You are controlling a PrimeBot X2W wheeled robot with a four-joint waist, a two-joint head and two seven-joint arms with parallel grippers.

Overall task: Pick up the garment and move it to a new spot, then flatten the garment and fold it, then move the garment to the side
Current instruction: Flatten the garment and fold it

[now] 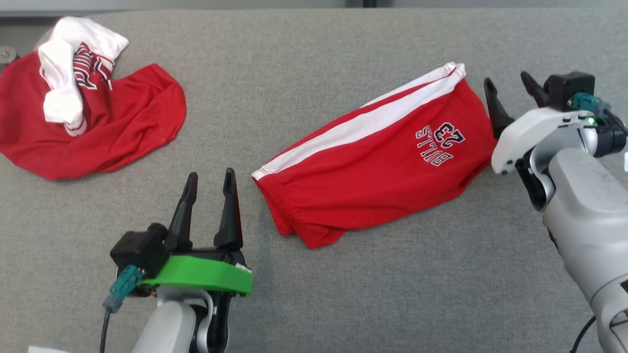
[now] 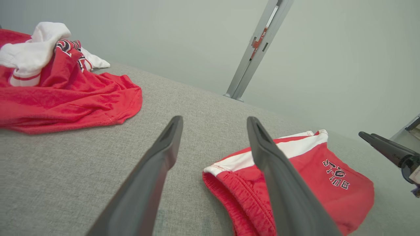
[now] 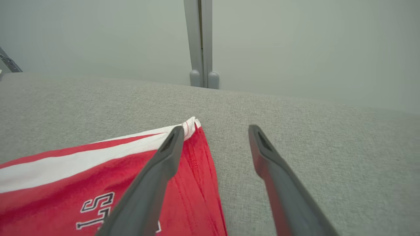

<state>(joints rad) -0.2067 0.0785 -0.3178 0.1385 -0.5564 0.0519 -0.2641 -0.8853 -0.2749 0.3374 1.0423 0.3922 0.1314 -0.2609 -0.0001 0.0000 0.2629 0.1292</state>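
Red shorts (image 1: 378, 166), folded, printed "BULLS 23", lie right of centre on the grey table (image 1: 314, 59). Left gripper (image 1: 211, 172) gapes empty beside their left end, right gripper (image 1: 505, 77) likewise at the right. A red-white pile (image 1: 98, 122) sits far left.

Crumpled red garment (image 1: 122, 127) at desk's (image 1: 314, 54) far-left corner, white lettered piece (image 1: 59, 93) bunched on top. Grey metal post (image 2: 249, 65) behind far edge; pale wall (image 3: 311, 42).

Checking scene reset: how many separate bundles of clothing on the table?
2. Folded red shorts lie right of centre; a crumpled red-and-white heap sits at the far left. The heap may hold several pieces.
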